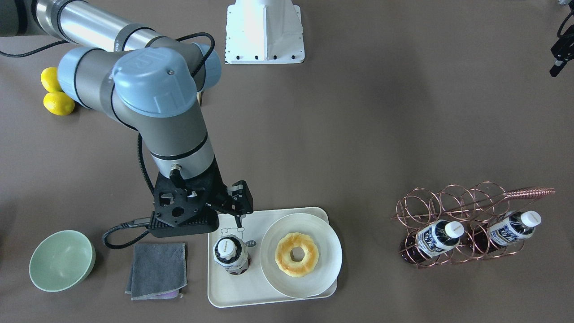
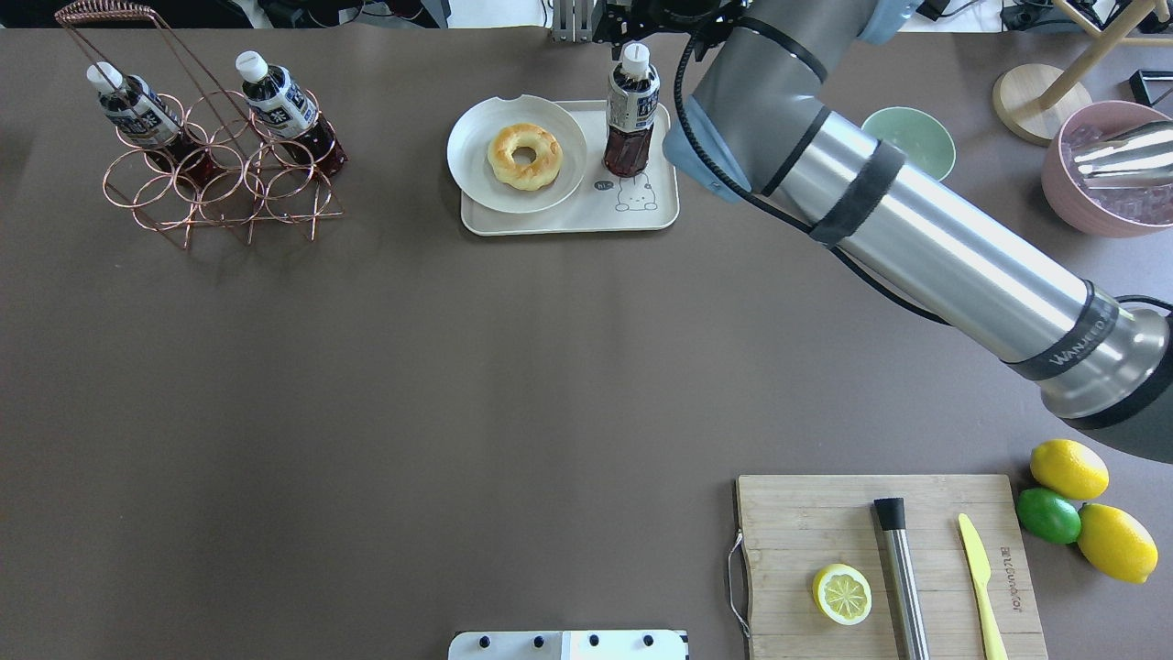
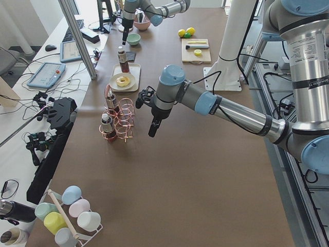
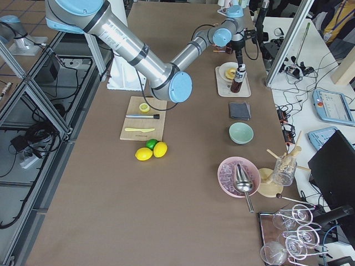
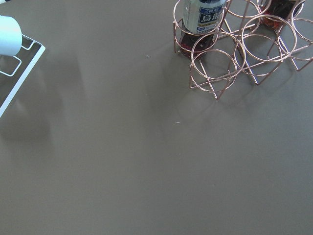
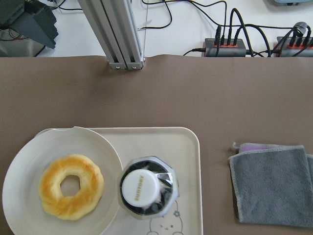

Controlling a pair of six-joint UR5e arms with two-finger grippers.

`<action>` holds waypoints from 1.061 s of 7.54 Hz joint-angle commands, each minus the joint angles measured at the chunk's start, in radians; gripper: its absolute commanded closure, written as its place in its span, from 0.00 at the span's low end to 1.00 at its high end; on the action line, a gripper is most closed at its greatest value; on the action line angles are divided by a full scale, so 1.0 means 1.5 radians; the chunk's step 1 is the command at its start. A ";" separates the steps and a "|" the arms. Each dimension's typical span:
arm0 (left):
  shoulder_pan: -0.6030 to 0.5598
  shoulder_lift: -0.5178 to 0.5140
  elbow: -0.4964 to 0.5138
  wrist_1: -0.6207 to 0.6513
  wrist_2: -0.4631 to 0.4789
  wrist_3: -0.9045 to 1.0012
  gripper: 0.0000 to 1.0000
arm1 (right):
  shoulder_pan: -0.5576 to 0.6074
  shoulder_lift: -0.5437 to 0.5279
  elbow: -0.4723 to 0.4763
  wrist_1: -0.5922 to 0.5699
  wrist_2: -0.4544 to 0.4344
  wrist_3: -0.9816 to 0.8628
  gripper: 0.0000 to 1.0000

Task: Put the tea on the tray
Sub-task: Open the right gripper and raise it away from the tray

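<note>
While the right gripper (image 1: 237,219) hangs released above, you see the tea (image 1: 231,255) upright on the tray (image 1: 251,291), lower centre: white cap, dark brown liquid; whether the left gripper (image 1: 557,63) is clenched, you cannot tell.

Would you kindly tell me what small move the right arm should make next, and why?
Probably lift the right gripper straight up and clear. The tea already stands upright on the tray beside the plate, and the right wrist view shows its cap free.

Silver tubes (image 2: 953,247), grey joints (image 1: 175,134), pale-blue caps (image 1: 152,83), black cables (image 1: 142,167).
</note>
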 commanded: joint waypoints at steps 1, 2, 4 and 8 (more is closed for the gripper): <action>0.001 -0.032 0.016 0.048 -0.005 -0.003 0.03 | 0.043 -0.173 0.252 -0.127 0.051 -0.088 0.00; 0.001 -0.046 0.035 0.048 -0.005 -0.002 0.03 | 0.060 -0.242 0.354 -0.181 0.069 -0.130 0.00; -0.001 -0.066 0.063 0.066 -0.017 0.005 0.03 | 0.095 -0.379 0.460 -0.194 0.088 -0.230 0.00; -0.002 -0.066 0.126 0.052 -0.020 0.057 0.03 | 0.247 -0.561 0.467 -0.189 0.162 -0.527 0.00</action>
